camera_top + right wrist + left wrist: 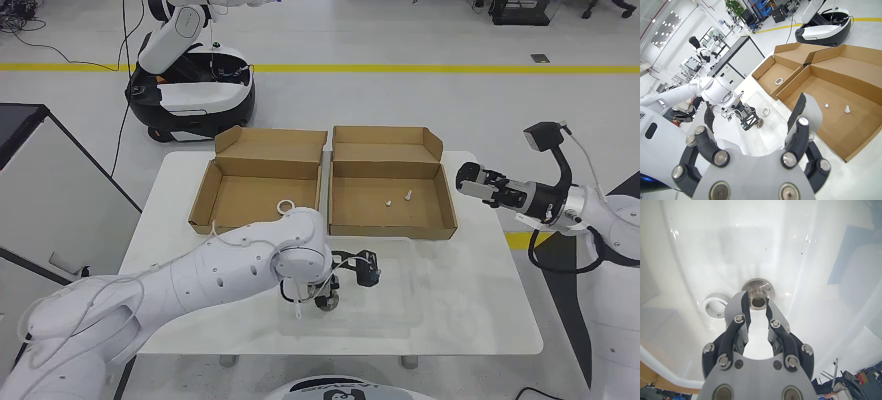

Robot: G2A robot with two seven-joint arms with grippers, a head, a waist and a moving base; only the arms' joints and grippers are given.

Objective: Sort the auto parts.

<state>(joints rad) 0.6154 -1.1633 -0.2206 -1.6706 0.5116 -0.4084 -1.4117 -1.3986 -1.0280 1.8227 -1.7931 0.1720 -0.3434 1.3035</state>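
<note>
Top view: left claw (pixel 327 297) is hanging low in a clear plastic tray (pixel 425 290) on the white bench (pixel 500 320).

Left wrist view: the claw is clenching a flanged silver metal gear hub (pixel 761 284) that is standing on the tray floor. Picking looks under way.

Right wrist view: right claw (pixel 754 100) is gaping, released, beside a brown cardboard box (pixel 838 128).

Next move is likely calling for a straight lift, then boxing.

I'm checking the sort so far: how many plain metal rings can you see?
2. One ring lies in the left cardboard box; a second ring lies in the white tray beside the left gripper, shut on a flanged hub. The arm may hide others.
</note>
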